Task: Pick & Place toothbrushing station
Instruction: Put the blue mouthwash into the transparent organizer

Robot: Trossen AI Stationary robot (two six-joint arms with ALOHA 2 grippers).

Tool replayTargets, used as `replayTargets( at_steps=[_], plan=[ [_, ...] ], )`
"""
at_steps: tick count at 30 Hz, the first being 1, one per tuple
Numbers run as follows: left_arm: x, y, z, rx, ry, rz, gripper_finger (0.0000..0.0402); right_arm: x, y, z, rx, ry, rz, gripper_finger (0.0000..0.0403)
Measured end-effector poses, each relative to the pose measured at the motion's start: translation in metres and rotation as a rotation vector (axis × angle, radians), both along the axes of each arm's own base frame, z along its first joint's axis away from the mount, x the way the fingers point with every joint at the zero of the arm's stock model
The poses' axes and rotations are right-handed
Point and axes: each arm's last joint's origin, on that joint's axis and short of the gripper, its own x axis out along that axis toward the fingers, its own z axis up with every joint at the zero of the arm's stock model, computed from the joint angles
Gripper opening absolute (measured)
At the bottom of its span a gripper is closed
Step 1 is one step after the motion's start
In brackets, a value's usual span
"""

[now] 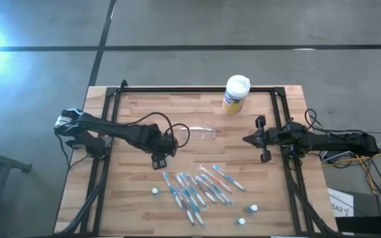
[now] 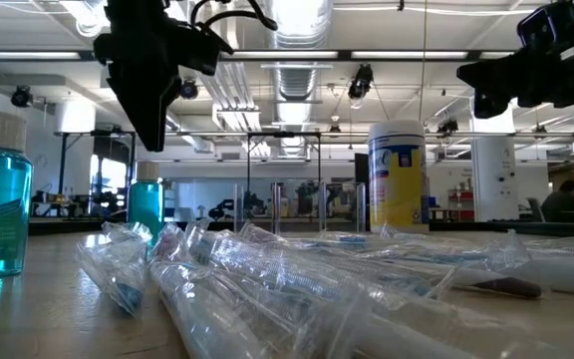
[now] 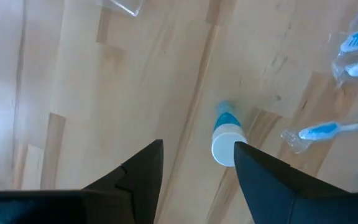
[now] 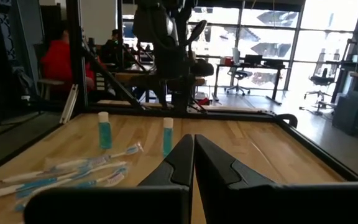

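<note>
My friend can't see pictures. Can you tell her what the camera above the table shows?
Two dark robot arms reach over a wooden table. The left hand hangs open above a pile of wrapped toothbrushes, near a clear cup lying on its side. The right hand is shut; a yellow canister stands at the back.

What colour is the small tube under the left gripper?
The tube has a blue-teal body with a white cap, standing upright on the wooden table. Clearest in the left wrist view.
</note>
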Motion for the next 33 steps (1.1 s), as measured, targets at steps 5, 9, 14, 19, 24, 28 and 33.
replayTargets(
  at_steps=[5, 9, 14, 19, 24, 28, 33],
  plan=[
    [0.002, -0.002, -0.005, -0.032, 0.019, 0.007, 0.0200, 0.000, 0.000, 0.000, 0.004, 0.001, 0.000, 0.0008],
    [0.003, -0.004, -0.006, -0.069, 0.028, -0.003, 0.0200, 0.000, 0.000, 0.000, 0.003, 0.001, 0.000, 0.0008],
    [0.005, -0.004, -0.006, -0.072, 0.013, -0.008, 0.0200, 0.000, 0.000, 0.000, -0.001, 0.001, 0.000, 0.0008],
    [0.006, -0.007, -0.007, -0.082, 0.008, -0.017, 0.0200, 0.000, 0.000, 0.000, 0.000, 0.002, 0.000, 0.0008],
    [0.006, -0.009, -0.008, -0.099, 0.008, -0.010, 0.0200, 0.000, 0.000, 0.000, 0.000, 0.005, 0.000, 0.0008],
    [0.005, -0.009, -0.014, -0.100, 0.013, -0.007, 0.0200, 0.000, 0.000, 0.000, 0.000, 0.004, 0.000, 0.0008],
    [0.003, -0.008, -0.024, -0.096, 0.022, -0.018, 0.0200, 0.000, 0.000, 0.000, -0.001, 0.004, -0.001, 0.0008]
  ],
)
